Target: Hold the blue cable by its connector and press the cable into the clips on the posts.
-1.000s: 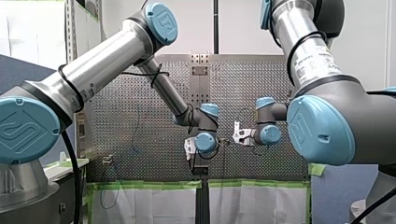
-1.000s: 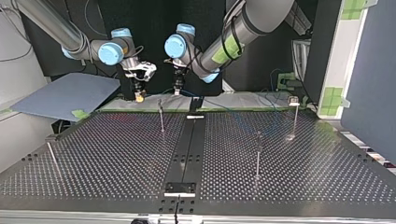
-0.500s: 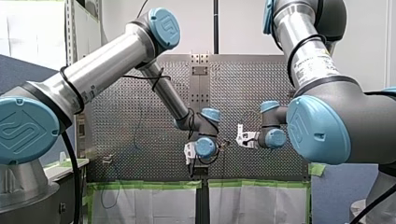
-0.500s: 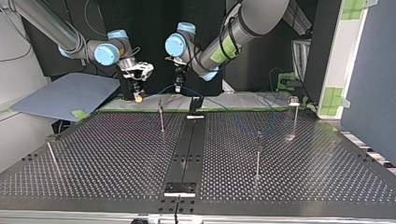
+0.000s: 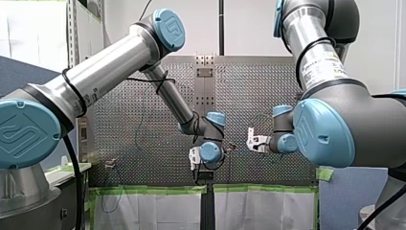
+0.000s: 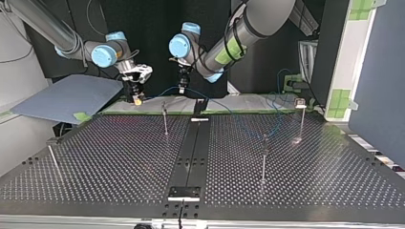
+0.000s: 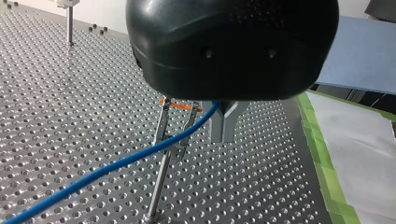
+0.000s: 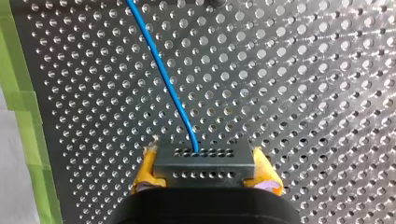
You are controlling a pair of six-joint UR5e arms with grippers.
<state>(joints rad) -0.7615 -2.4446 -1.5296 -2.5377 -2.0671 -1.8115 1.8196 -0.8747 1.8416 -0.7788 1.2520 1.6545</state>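
Observation:
In the right wrist view my right gripper (image 8: pixel 205 170) is shut on the dark grey connector (image 8: pixel 204 156), one yellow pad on each side of it. The blue cable (image 8: pixel 163 74) leaves the connector and runs ahead over the perforated table. My left gripper (image 7: pixel 219 126), black with metal fingers, is shut on the blue cable (image 7: pixel 116 165) just above a thin post (image 7: pixel 161 177) with a forked clip (image 7: pixel 180 135). In the top view my right gripper (image 6: pixel 137 98) hangs left of my left gripper (image 6: pixel 182 88), the cable (image 6: pixel 162 90) sagging between them near the far post (image 6: pixel 165 119).
More thin posts stand on the table: one at the top view's right middle (image 6: pixel 263 160), one far right (image 6: pixel 301 119), one near left (image 6: pixel 52 160). A black rail (image 6: pixel 191 148) runs down the middle. A blue-grey sheet (image 6: pixel 67 98) lies beyond the far left corner.
My right gripper has carried the connector a little toward the top view's left, stretching the cable span. My left gripper has shifted only slightly.

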